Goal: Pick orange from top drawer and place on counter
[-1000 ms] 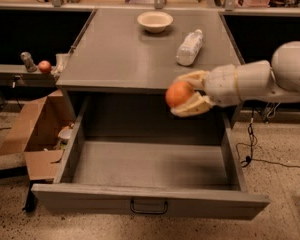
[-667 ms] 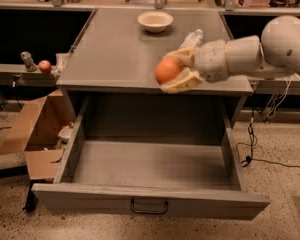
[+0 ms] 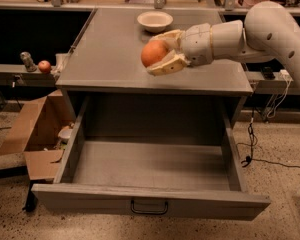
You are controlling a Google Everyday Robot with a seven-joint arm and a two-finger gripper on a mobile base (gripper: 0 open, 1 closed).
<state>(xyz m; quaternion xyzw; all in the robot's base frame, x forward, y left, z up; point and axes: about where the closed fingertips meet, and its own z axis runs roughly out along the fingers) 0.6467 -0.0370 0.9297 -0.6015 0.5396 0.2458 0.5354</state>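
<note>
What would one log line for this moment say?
gripper: shut on orange | position: over counter, near bowl | top drawer: open | step: orange not yet released

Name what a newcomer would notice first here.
The orange, clamped in the end effector over the middle of the counter, draws the eye first, with the bulky white arm reaching in from the right. Next is the drawer, pulled wide open below the counter's front edge. A pale bowl sits at the counter's back.
</note>
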